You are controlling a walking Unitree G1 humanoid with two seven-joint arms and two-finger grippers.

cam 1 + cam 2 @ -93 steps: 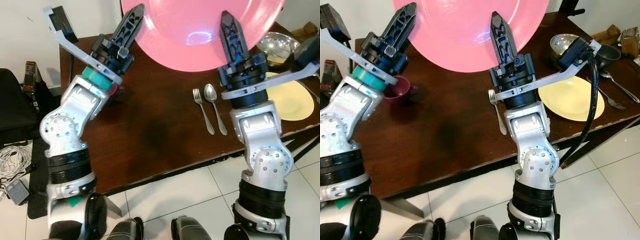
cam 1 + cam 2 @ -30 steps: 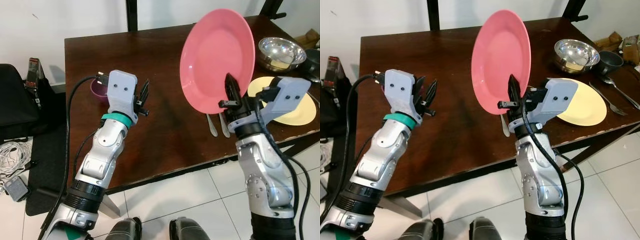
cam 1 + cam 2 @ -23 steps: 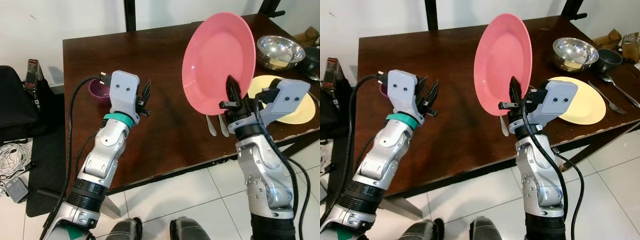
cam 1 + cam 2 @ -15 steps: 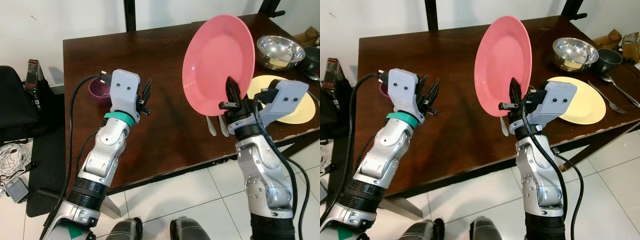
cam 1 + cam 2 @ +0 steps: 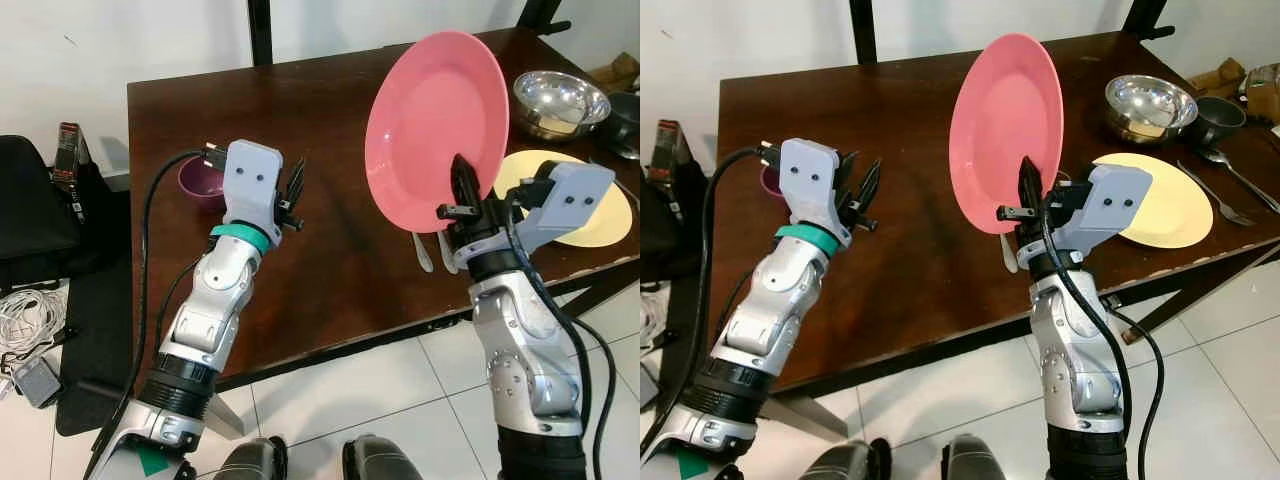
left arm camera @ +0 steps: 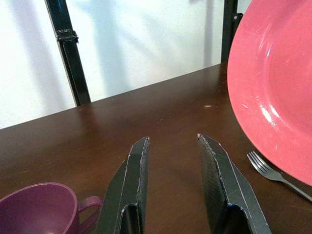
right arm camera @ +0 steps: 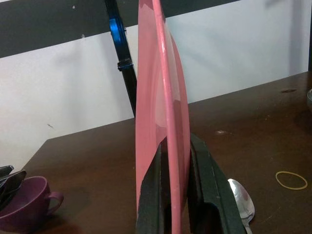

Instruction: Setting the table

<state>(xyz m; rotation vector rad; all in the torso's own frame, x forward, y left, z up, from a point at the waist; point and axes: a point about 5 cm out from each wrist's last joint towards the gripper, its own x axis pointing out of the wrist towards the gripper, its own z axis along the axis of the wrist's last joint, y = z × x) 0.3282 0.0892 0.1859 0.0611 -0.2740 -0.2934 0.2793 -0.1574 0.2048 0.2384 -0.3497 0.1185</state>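
Bare counter (image 5: 330,250) lies open between your two arms. On your right, the upright pink plate (image 5: 437,125) walls off the fork (image 6: 273,174) and spoon (image 7: 242,197) beneath it; yellow plate (image 5: 1170,205) beyond. Purple cup (image 5: 200,178) sits just beside the left claw (image 5: 293,190).

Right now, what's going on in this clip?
The robot is partway through setting a dark wooden table. Its right end effector is shut on the lower rim of a pink plate, holding it upright on edge above the table. A fork and spoon lie on the table near it. The left end effector is open, holds nothing, and hovers beside a purple mug. A yellow plate and a steel bowl sit further right.
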